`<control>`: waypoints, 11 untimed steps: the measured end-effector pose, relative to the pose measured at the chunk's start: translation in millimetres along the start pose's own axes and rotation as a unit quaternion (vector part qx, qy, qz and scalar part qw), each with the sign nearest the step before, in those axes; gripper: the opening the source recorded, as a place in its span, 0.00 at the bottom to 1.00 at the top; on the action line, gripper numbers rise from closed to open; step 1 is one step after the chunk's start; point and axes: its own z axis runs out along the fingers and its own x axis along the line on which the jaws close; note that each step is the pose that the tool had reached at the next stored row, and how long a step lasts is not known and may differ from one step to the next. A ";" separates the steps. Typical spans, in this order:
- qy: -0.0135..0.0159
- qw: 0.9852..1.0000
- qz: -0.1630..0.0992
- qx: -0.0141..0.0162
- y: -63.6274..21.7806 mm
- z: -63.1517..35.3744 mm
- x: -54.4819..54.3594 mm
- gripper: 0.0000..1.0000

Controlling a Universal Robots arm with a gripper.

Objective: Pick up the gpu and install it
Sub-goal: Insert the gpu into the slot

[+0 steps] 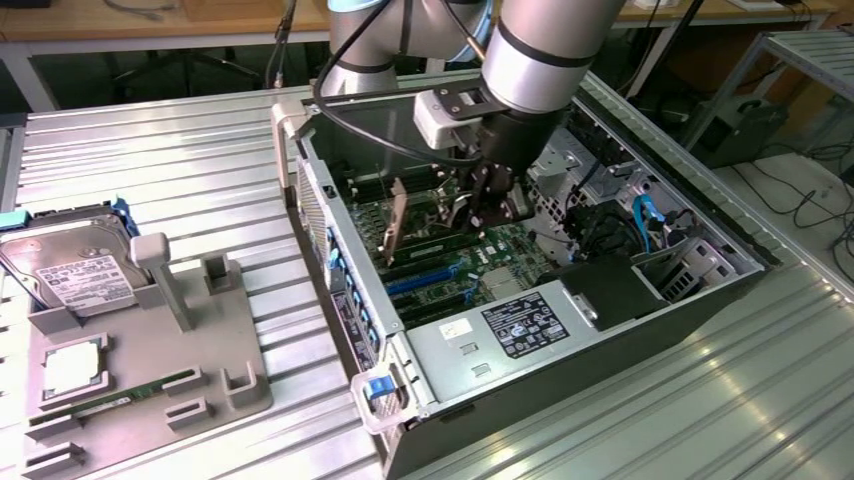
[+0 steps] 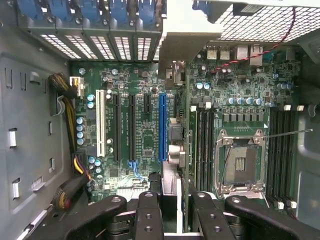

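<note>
The gpu [image 2: 183, 125] shows edge-on in the wrist view, a thin card running away from my fingers, with its pale beige bracket [image 2: 184, 35] by the case's rear slot openings. My gripper [image 2: 175, 201] is shut on the card's near end. The card stands upright over the green motherboard, just beside the long blue slot [image 2: 162, 127]. I cannot tell whether it is seated in a slot. In the exterior view my gripper [image 1: 478, 215] reaches down into the open computer case [image 1: 561, 400], and the gpu [image 1: 396, 225] stands upright at the exterior view's left of it.
The CPU socket [image 2: 240, 165] and memory slots [image 2: 205, 145] lie close beside the card. Cable bundles [image 2: 70, 115] run along the case wall. A grey fixture [image 1: 214, 340] at the exterior view's left holds a silver hard drive [image 1: 60, 270], a chip [image 1: 74, 365] and a memory stick [image 1: 120, 400].
</note>
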 end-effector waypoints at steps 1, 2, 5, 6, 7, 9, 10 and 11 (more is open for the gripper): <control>0.000 1.000 0.000 0.000 0.1 0.6 -0.4 0.28; 0.000 1.000 0.000 0.000 0.1 1.4 -0.7 0.28; 0.000 1.000 0.000 0.000 0.7 3.1 -1.8 0.28; 0.000 1.000 0.000 0.000 1.1 3.8 -1.9 0.28; 0.000 1.000 0.000 0.000 1.3 4.5 -1.9 0.28; 0.000 1.000 0.000 0.000 2.0 5.9 -1.9 0.28; 0.000 1.000 0.000 0.000 2.2 6.6 -1.8 0.28; 0.000 1.000 0.000 0.000 2.3 7.6 -1.7 0.28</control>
